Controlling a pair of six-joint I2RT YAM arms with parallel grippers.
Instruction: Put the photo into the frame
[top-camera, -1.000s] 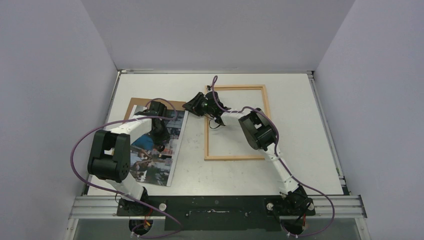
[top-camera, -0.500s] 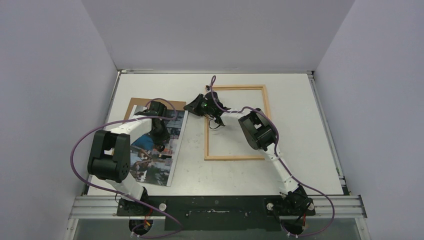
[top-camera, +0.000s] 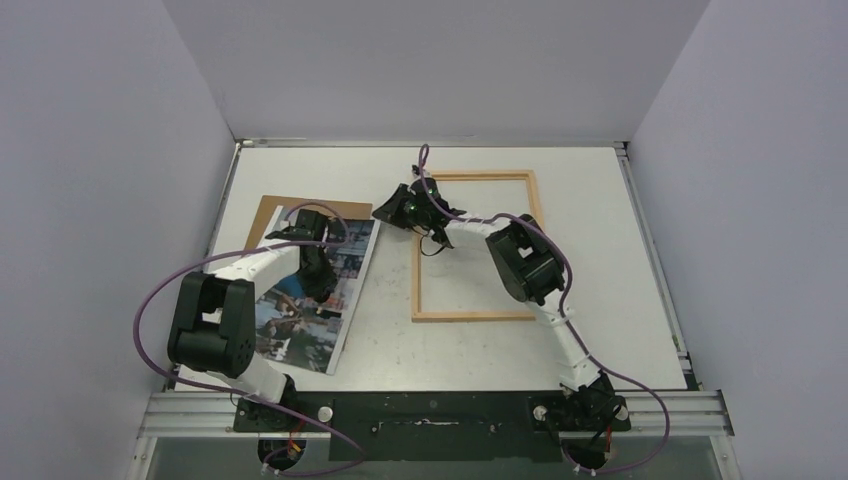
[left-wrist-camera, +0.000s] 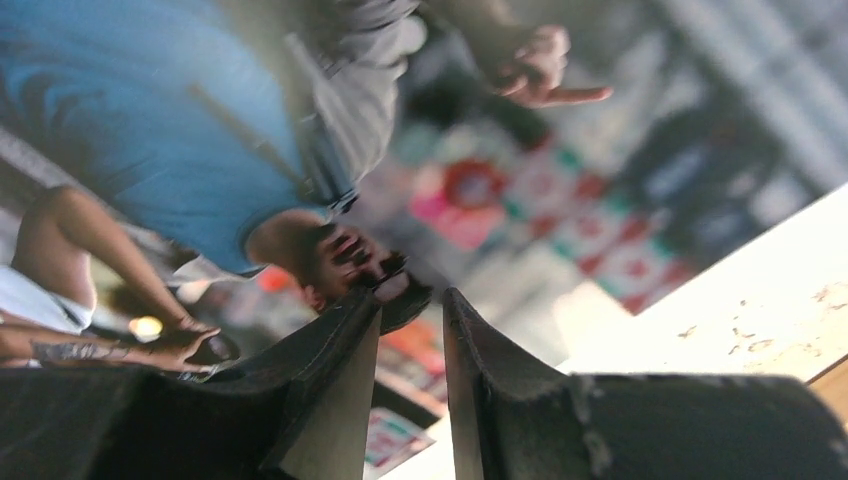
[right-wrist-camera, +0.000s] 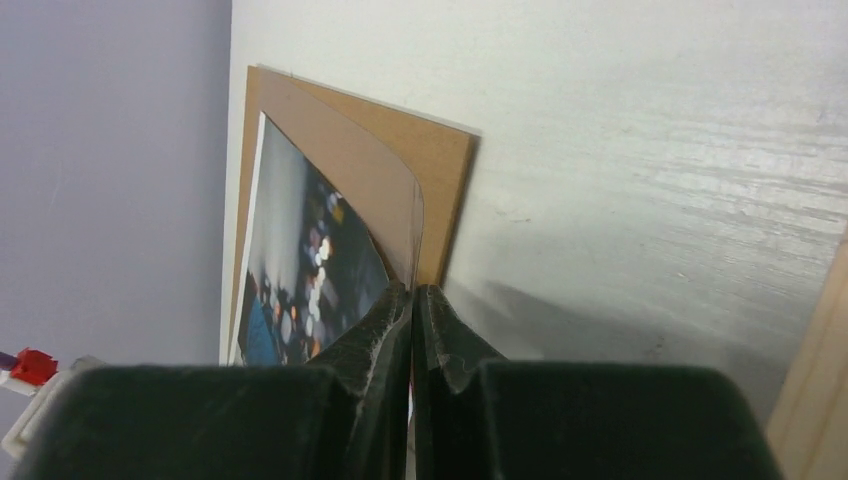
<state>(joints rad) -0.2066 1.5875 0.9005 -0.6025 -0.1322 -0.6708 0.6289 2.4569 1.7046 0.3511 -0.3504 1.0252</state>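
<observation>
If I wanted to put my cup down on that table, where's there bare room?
Widest bare patch: between the frame and the right edge of the table. Also the strip along the back wall, and the near strip before the arm bases. Crowded: the left side, where the left gripper is low over the photo and the right gripper pinches the corner of the clear sheet over it.

The right gripper (right-wrist-camera: 412, 292) has closed its fingers on the far right corner of the clear sheet over the photo (top-camera: 300, 325), and the left arm (top-camera: 210, 325) has swung its elbow further left
</observation>
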